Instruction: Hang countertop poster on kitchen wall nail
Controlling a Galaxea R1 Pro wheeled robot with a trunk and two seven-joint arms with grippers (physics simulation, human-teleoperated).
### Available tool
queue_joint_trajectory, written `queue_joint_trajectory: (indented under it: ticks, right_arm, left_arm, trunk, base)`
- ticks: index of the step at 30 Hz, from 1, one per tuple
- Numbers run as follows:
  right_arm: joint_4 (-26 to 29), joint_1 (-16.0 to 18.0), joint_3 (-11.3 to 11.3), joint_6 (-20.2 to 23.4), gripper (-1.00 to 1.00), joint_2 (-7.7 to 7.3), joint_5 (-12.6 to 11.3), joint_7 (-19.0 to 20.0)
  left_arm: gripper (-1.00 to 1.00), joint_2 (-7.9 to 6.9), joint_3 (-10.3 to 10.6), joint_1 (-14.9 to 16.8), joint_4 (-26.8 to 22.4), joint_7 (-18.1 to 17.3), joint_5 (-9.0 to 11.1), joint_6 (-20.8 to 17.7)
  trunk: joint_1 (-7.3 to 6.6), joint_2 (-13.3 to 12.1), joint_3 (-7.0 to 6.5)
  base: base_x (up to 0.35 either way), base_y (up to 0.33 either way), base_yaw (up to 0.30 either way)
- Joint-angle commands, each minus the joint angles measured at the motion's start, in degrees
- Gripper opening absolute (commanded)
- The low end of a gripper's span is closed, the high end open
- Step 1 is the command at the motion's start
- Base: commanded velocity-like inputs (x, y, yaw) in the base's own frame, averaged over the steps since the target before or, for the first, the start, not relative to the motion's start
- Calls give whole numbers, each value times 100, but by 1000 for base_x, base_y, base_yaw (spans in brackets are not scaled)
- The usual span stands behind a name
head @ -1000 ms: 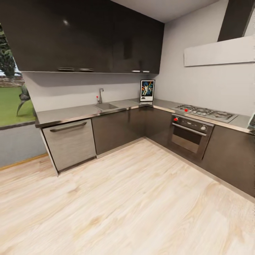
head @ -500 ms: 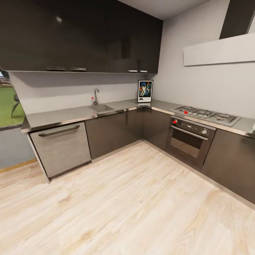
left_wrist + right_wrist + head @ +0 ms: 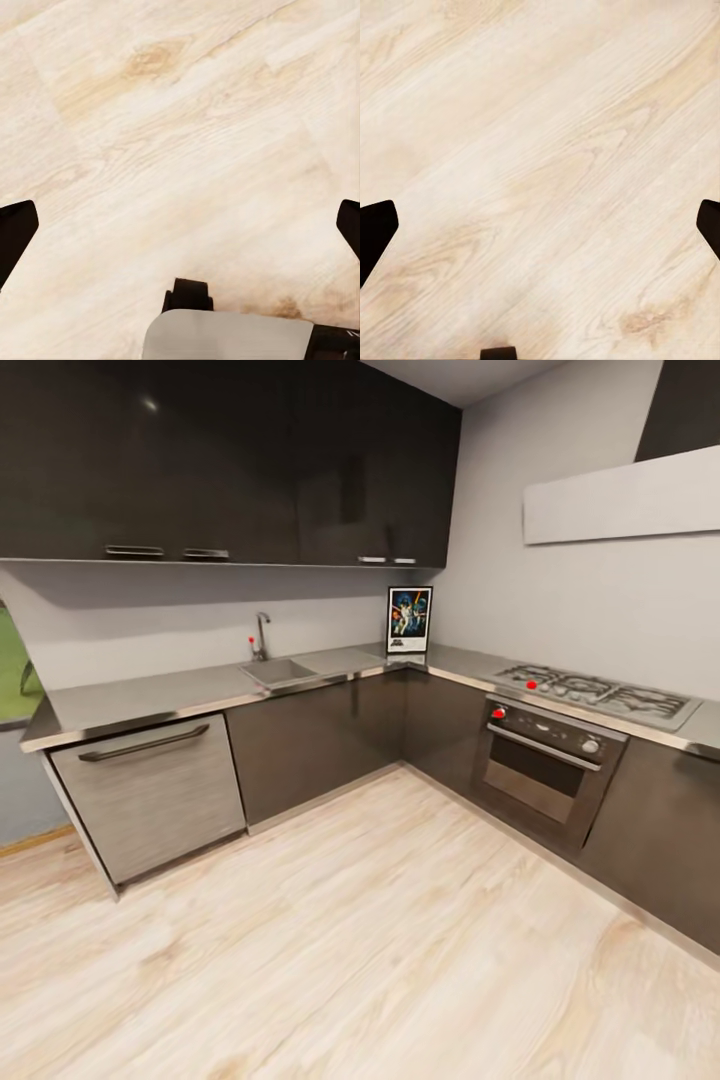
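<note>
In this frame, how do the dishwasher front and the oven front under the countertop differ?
The dishwasher front is pale, wood-grained grey with one long dark handle; the oven front is dark with a glass window and a pale handle bar. The oven carries knobs, one of them red, while the dishwasher shows none. The dishwasher sits at the left end of the kitchen countertop; the oven sits below the gas hob. Both are built in under the countertop.

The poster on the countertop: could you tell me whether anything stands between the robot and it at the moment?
Nothing visible blocks the way. The poster stands upright in the corner of the kitchen countertop, and bare wooden floor lies before the cabinets. Both grippers point at floor.
</note>
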State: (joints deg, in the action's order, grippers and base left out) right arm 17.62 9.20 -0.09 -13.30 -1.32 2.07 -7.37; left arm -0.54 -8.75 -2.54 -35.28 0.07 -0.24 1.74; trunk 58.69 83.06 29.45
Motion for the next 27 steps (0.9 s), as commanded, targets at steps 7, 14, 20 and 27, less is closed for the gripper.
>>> queue_joint_trajectory:
  ticks: [7,14,20,27]
  right_arm:
    - [-5,3,0,-15,100,2,22,-19]
    - [-5,3,0,-15,100,1,22,-19]
    - [-5,3,0,-15,100,0,22,-19]
    - [-4,3,-2,-15,100,2,22,-19]
  left_arm:
    - [100,1,-4,-1,-7,-2,-3,10]
    - [100,1,-4,-1,-10,1,-1,10]
    - [100,-3,-4,-1,-9,-1,-2,10]
    - [100,-8,-4,-1,-5,-3,-2,10]
  trunk:
    - [4,2,4]
    - [4,2,4]
    - [4,2,4]
    - [4,2,4]
  base:
    - [338,-2,0]
    - [339,0,0]
    - [339,0,0]
    - [339,0,0]
